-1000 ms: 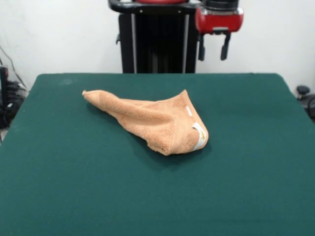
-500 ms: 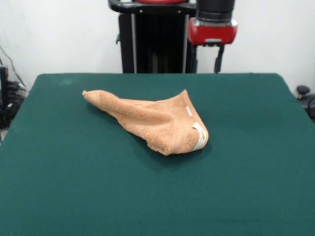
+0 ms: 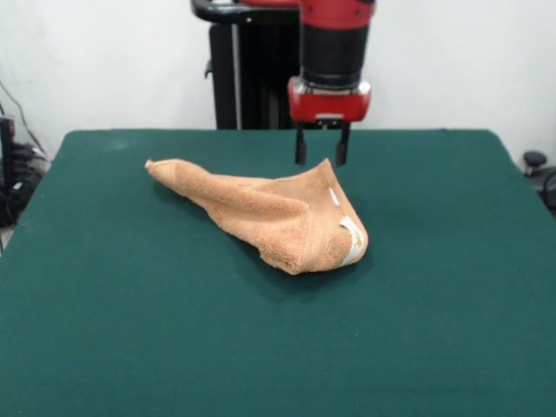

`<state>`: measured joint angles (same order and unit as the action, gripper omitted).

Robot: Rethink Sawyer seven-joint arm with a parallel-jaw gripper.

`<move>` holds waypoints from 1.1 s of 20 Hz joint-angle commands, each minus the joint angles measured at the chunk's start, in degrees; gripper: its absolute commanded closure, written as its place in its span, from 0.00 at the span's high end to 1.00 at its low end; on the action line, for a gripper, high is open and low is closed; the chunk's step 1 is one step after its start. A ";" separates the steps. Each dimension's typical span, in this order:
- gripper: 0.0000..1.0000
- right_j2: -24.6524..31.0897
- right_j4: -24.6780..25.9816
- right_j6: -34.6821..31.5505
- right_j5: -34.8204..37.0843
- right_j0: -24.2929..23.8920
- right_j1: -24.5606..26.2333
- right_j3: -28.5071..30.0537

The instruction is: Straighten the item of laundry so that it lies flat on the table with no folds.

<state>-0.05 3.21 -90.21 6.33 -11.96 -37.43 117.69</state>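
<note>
The table [image 3: 130, 347] is bare dark green felt across its near half. At its centre lies the item of laundry [image 3: 278, 217], bunched into a folded wedge: the thick rolled end with the white label [image 3: 352, 243] sits at 4 o'clock, a narrow tail runs out to 10 o'clock, and a raised peak stands at 1 o'clock. Just beyond that peak hangs the gripper [image 3: 321, 158], fingers apart, tips level with the peak.

Step in hand, by judgement: approach for the first grasp. The next move calls for closing on the peak, then drawing it outward to unfold.
</note>
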 commanded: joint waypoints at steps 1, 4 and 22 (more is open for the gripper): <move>1.00 5.90 3.10 -4.74 -2.42 0.00 5.03 -5.70; 1.00 6.58 4.09 -5.14 -2.89 -0.52 5.73 -6.05; 1.00 2.54 2.82 -9.70 -1.89 4.93 1.17 -2.90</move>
<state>-0.04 6.25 -90.21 6.30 -8.67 -33.92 115.71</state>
